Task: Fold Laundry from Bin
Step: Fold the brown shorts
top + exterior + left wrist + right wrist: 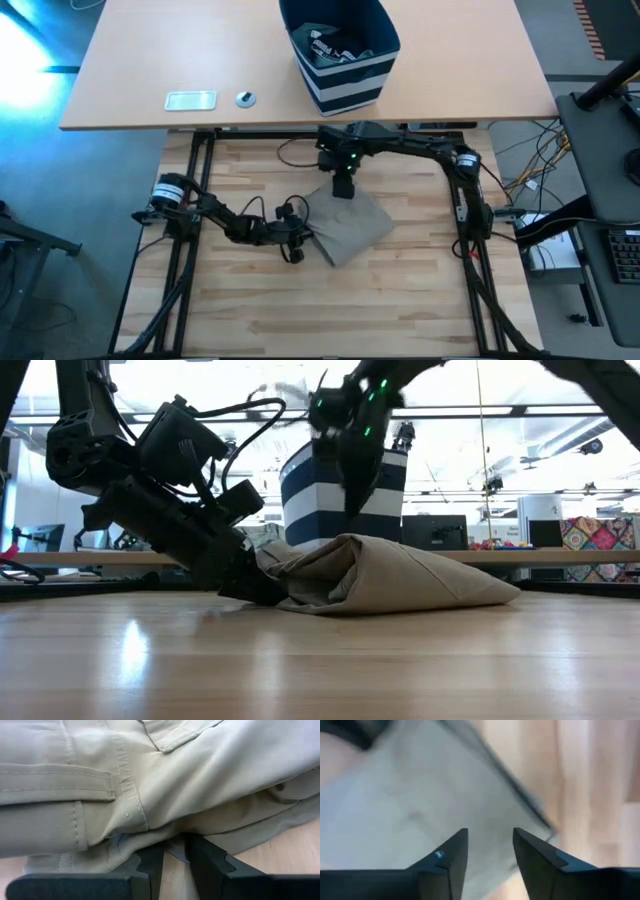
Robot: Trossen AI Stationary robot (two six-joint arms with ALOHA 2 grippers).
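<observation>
Two hands at beige garment (pixel 350 226), no legible writing, seemingly folded.

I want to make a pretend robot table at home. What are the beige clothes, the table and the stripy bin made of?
The beige garment looks like matte woven cloth, maybe cotton: stitched seams and soft folds show. The table looks like pale wood with a smooth, slightly shiny finish: plank lines and light reflections show. The bin seems to be fabric, navy with white stripes, though its weave is too far off to tell.
</observation>
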